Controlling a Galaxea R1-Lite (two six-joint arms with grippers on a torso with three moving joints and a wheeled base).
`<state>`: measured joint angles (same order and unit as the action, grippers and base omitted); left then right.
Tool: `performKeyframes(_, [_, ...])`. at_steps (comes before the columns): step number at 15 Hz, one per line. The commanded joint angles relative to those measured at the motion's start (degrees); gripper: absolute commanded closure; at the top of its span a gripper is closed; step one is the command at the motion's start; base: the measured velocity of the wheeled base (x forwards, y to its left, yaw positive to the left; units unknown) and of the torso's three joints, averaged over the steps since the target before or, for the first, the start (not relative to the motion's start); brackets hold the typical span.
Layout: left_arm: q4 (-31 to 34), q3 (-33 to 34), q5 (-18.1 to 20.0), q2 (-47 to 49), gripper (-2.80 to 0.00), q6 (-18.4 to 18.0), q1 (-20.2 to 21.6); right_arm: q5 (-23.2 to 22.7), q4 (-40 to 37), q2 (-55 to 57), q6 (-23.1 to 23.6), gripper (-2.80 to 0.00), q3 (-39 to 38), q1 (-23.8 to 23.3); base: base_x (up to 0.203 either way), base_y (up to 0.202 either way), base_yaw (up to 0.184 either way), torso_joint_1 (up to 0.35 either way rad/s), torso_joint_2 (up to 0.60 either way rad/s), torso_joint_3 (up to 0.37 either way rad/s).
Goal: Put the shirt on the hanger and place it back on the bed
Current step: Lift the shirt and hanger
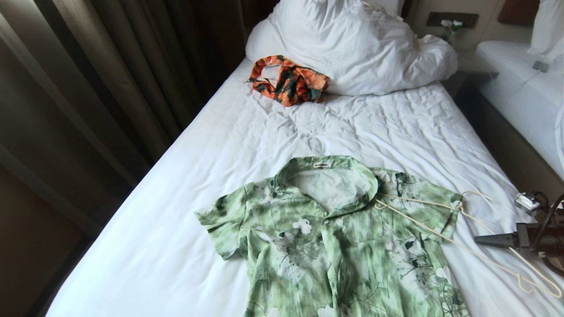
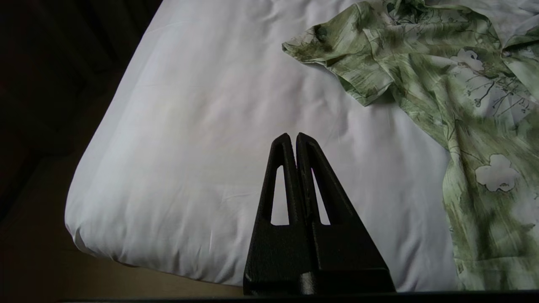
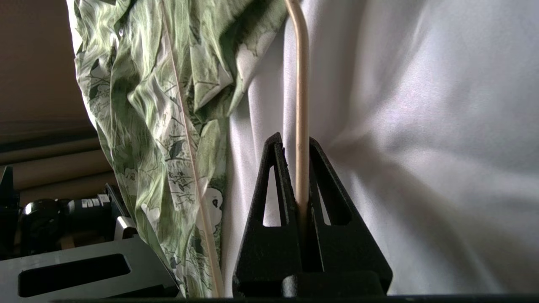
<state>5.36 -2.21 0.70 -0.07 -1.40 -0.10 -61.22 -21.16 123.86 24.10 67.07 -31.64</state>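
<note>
At the right edge of the bed (image 1: 185,185), the right claw (image 3: 294,143) is clamping its two black fingers onto one thin arm of the hanger (image 1: 445,240), with the cream wire running straight out between them. From that grip the rest of the hanger is lying flat on the sheet: its far end is resting on the shirt's (image 1: 335,237) shoulder just beside the collar, while the hook is curling away on the bare sheet near the sleeve. The shirt itself is lying spread out, front up and collar open, across the near part of the bed. Further up, a crumpled orange garment (image 1: 288,80) is sitting against the pillow (image 1: 352,44). The left claw (image 2: 293,139) is hanging closed and empty over the bed's left corner, well apart from the shirt.

The grip is looking narrow, so the wire may be free to twist or slide between the fingers once lifted. The end lying on the shirt could also snag the collar and drag the fabric out of shape, making the neck opening harder to thread.
</note>
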Motion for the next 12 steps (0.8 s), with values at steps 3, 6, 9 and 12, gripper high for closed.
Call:
performKeyframes(3, [0.0,0.0,0.0,0.1,0.00,0.0,0.0,-0.3,0.1,-10.0,0.5,0.00,-3.0,0.0,0.000,0.000,0.000,0.000,0.00,0.000])
performKeyframes(6, [0.0,0.0,0.0,0.1,0.00,0.0,0.0,-0.2,0.2,-16.9,3.0,0.00,-4.6,0.4,0.000,0.000,0.000,0.000,0.00,0.000])
performKeyframes(9, [0.0,0.0,0.0,0.1,0.00,0.0,0.0,-0.2,0.2,-23.2,4.3,0.00,-5.6,0.9,0.000,0.000,0.000,0.000,0.00,0.000])
performKeyframes(12, [0.0,0.0,0.0,0.1,0.00,0.0,0.0,-0.3,0.2,-28.3,6.6,0.00,-5.9,1.1,0.000,0.000,0.000,0.000,0.00,0.000])
